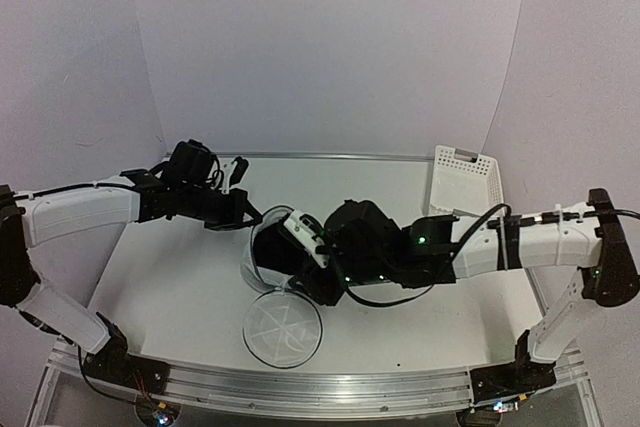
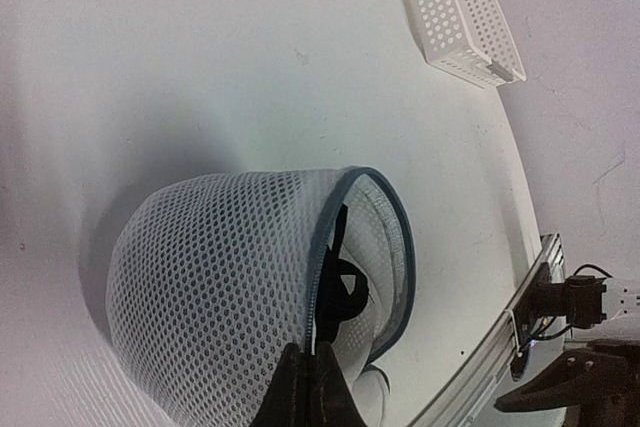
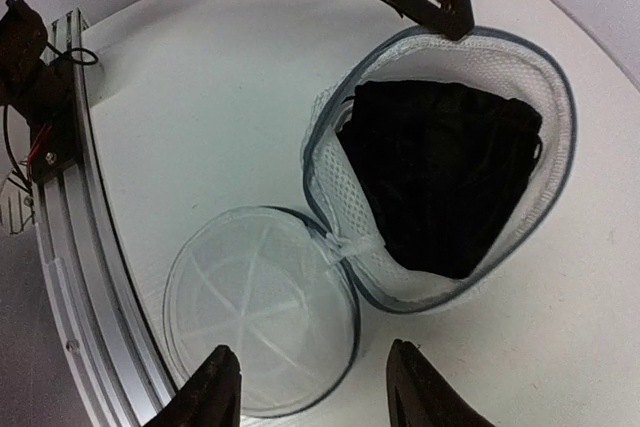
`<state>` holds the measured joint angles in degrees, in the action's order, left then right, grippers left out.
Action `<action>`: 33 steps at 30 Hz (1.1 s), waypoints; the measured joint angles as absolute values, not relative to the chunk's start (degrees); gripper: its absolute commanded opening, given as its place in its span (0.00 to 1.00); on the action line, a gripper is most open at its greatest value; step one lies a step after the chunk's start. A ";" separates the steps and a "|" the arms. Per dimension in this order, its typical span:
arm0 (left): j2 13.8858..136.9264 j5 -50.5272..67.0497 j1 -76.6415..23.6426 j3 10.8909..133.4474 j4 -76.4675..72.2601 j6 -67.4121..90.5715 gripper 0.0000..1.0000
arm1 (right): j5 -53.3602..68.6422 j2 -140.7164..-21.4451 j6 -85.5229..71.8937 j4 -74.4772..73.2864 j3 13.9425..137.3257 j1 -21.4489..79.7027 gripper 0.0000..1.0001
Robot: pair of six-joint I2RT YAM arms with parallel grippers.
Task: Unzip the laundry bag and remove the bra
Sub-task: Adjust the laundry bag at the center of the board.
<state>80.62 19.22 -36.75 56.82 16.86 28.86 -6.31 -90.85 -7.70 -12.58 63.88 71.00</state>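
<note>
Left gripper [image 2: 310,392] is pinched tight on the grey-bound rim of the laundry bag [image 2: 220,277], a white honeycomb-mesh cylinder lying on its side on the table [image 1: 150,277]. The bra [image 3: 440,167] fills its open mouth as a soft black wad. A round, spoke-seamed lid [image 3: 260,307] lies flat, joined to the rim. Above it the right gripper [image 3: 315,387] hovers with fingers spread, holding nothing. A slotted white plastic basket [image 1: 462,182] stands far right.
</note>
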 measured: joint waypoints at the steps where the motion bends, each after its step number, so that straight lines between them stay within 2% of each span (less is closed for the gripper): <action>1: 80.36 19.25 -36.75 56.64 16.86 29.08 0.00 | -5.13 -92.53 -8.67 -12.73 65.30 70.39 0.44; 9: 78.04 19.46 -36.75 54.30 15.55 31.75 0.00 | 0.54 -104.57 -16.45 -13.08 74.54 65.39 0.41; 17: 77.49 20.62 -37.34 53.47 14.26 34.76 0.00 | 1.17 -112.66 -22.24 -13.02 76.90 61.56 0.48; 23: 77.49 22.28 -38.72 53.47 13.26 36.14 0.00 | -1.56 -113.47 -23.42 -12.47 76.34 59.51 0.56; 33: 79.61 25.63 -41.36 53.56 9.87 38.04 0.00 | -6.44 -110.39 -22.70 -11.25 70.02 58.85 0.58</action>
<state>79.61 25.63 -41.36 53.56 9.87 38.04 -6.44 -110.39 -22.70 -11.25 70.02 58.85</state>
